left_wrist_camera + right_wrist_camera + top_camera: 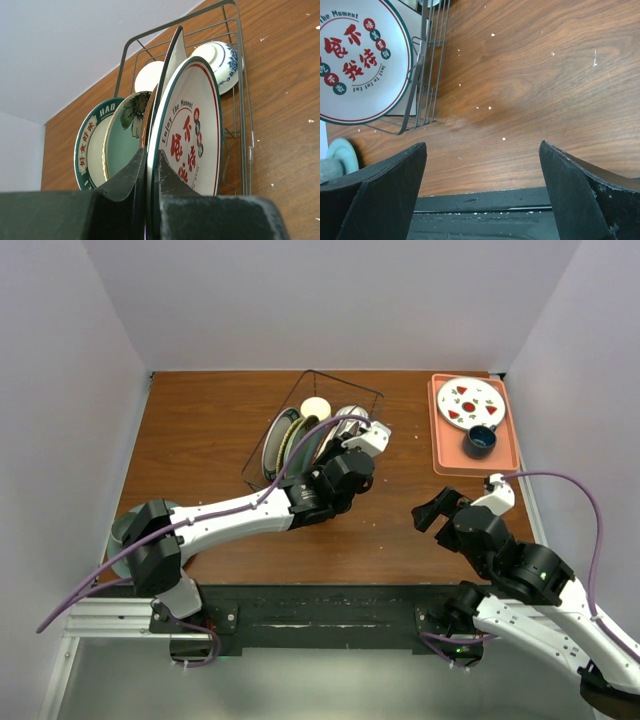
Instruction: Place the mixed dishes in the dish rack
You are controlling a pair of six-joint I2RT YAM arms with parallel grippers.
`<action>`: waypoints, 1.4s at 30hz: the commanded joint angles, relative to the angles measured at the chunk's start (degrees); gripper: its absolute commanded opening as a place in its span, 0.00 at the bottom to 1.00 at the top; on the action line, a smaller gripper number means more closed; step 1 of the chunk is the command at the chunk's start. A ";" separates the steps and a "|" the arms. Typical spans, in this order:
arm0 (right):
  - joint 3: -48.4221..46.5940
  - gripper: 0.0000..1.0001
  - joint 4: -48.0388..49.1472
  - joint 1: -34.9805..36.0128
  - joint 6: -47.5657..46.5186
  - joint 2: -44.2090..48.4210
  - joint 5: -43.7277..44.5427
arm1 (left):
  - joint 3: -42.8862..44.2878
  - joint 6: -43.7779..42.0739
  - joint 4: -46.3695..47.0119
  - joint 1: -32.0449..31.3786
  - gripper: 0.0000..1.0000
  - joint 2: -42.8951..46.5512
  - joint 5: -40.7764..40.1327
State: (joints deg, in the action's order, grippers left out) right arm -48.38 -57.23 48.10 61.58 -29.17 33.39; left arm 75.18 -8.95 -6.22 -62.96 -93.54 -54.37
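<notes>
- Brown wooden table [200, 440] carries the dish rack [345, 381] at its middle, towards the back; the rack is a dark thin-wire basket with see-through sides
- left tool [152, 160] reaches into the rack's right end; its jaws are pinched nearly together on a thin plate edge; the rim of the white plate with red lettering [192, 125] runs down into the slit between the fingers [125, 185]
- that plate stands upright in the rack, its printed face turned towards the right arm; it has a thin green edge and a red ring inside it
- just behind it an edge-on plate [172, 55] rises higher, touching or almost touching it; which, I cannot tell
- further along stand the pale green flower plate [122, 135] and the white plate with dark patterned rim [90, 145], both upright, close together
- at the rack's far end sit the cream mug [148, 76] and the small blue-white patterned bowl [220, 62]; the bowl is tipped on its side against the wire
- right tool [482, 145] hangs over bare table, well apart from the rack; its jaws are spread wide, with nothing between them
- pink tray [450, 455] at the back right holds a white plate with red marks [470, 402] and a dark blue cup [480, 440]
- grey-green plate [345, 152] with a small grey cup [327, 170] lies near the left arm's base
</notes>
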 commanded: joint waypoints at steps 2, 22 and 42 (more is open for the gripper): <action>0.39 0.99 1.86 0.16 1.17 0.43 0.45 | 1.11 5.61 -1.95 0.73 0.00 -3.23 2.25; 2.24 0.98 3.62 0.16 1.79 -0.27 -0.43 | -6.88 -5.80 13.23 -1.29 0.00 -0.33 -3.63; 2.41 0.99 8.54 0.16 0.56 -3.53 -2.45 | -8.91 -9.07 15.80 -2.08 0.17 -3.05 -7.77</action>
State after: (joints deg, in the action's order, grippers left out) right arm -45.95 -51.33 48.10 62.02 -32.69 30.65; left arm 67.55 -20.56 12.69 -65.43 -94.35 -59.20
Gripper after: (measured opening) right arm 0.986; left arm 0.145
